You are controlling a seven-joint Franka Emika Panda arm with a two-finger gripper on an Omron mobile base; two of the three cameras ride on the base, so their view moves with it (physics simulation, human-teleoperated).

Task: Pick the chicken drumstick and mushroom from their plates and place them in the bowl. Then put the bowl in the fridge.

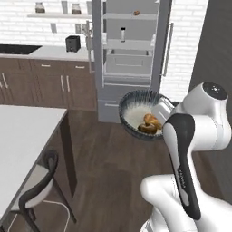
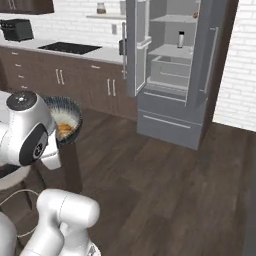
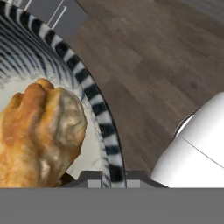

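In the left base view, the bowl [image 1: 136, 111] is seen held up in the air by the white arm [image 1: 190, 131], tilted so that its whitish inside faces the camera. It hangs in front of the fridge [image 1: 129, 54], before its lower drawer, with the wooden floor [image 1: 108, 172] below. The fridge stands open, its pale shelves and a drawer exposed. Inside the bowl, the chicken drumstick [image 1: 152, 120] lies against the lower right wall, and the mushroom [image 1: 147, 128] sits just under it, touching it. A white bench [image 1: 22, 136] and a chair [image 1: 38, 181] are found well to the left of the fridge.

In the right base view, the bowl [image 2: 67, 117] shows beside the arm's upper joint, well to the left of the open fridge [image 2: 175, 70], with orange-brown meat [image 2: 65, 131] visible inside.

In the hand view, the drumstick [image 3: 39, 135] is seen resting inside the striped bowl rim [image 3: 98, 113]. The fingers [image 3: 107, 181] are clenched on that rim at the bottom edge, one inside the bowl and one outside.
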